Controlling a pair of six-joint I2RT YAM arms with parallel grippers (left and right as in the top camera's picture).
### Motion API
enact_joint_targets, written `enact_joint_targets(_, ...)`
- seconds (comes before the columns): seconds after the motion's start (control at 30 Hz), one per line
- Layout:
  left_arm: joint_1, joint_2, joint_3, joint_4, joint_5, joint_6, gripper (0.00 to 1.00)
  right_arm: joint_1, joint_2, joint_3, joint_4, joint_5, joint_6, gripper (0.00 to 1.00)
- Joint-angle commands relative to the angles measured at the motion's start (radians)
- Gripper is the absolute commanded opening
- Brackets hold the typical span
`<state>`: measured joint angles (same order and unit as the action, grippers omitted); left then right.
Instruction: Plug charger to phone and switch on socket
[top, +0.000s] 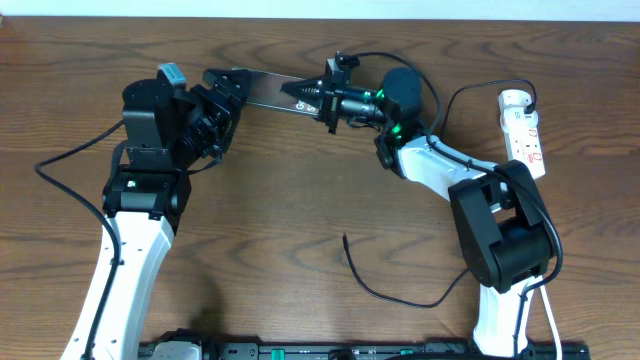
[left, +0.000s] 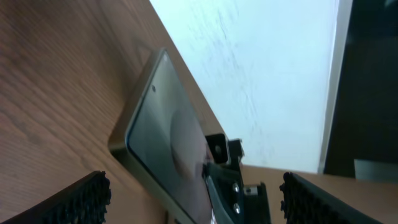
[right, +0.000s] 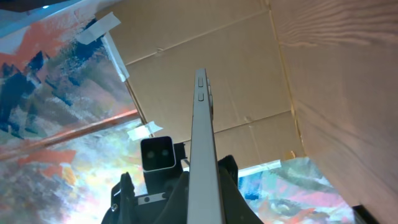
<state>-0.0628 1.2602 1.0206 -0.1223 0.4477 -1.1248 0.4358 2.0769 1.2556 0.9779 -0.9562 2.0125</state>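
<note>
We see the phone (top: 270, 92) held in the air over the far part of the table (top: 300, 190), turned up on its long edge. The right gripper (top: 322, 97) pinches its right end, and the right wrist view shows the thin edge clamped between both fingers. It does not touch the wood.

The left gripper (top: 222, 85) sits at the phone's other end, its fingers (left: 87, 198) spread wide and holding nothing. We judge it is there to steady or take over the phone.

The charger (top: 385, 292) lies loose on the near side, well apart from both grippers, its plug (top: 346, 240) untouched.

The socket (top: 526, 125) rests at the far right, not yet switched as far as we can tell.
</note>
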Motion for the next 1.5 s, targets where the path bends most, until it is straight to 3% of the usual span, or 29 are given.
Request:
enact_joint_targets(0.0, 0.002, 0.012, 0.023, 0.01, -0.053, -0.003, 0.86, 0.029, -0.008, 0.016, 0.019, 0.045, 0.037, 0.01)
enact_joint_targets(0.9, 0.002, 0.042, 0.023, 0.053, -0.102, -0.043, 0.85, 0.129, -0.008, 0.016, 0.156, 0.117, 0.037, 0.01)
enact_joint_targets(1.0, 0.002, 0.05, 0.023, 0.054, -0.103, -0.077, 0.82, 0.129, -0.008, 0.016, 0.156, 0.12, 0.037, 0.01)
enact_joint_targets(1.17, 0.002, 0.055, 0.023, 0.054, -0.127, -0.106, 0.65, 0.128, -0.008, 0.016, 0.155, 0.12, 0.037, 0.01)
enact_joint_targets(1.33, 0.002, 0.055, 0.023, 0.065, -0.129, -0.123, 0.63, 0.128, -0.008, 0.016, 0.155, 0.12, 0.037, 0.01)
enact_joint_targets(1.47, 0.002, 0.055, 0.023, 0.064, -0.138, -0.134, 0.49, 0.128, -0.008, 0.016, 0.155, 0.119, 0.037, 0.01)
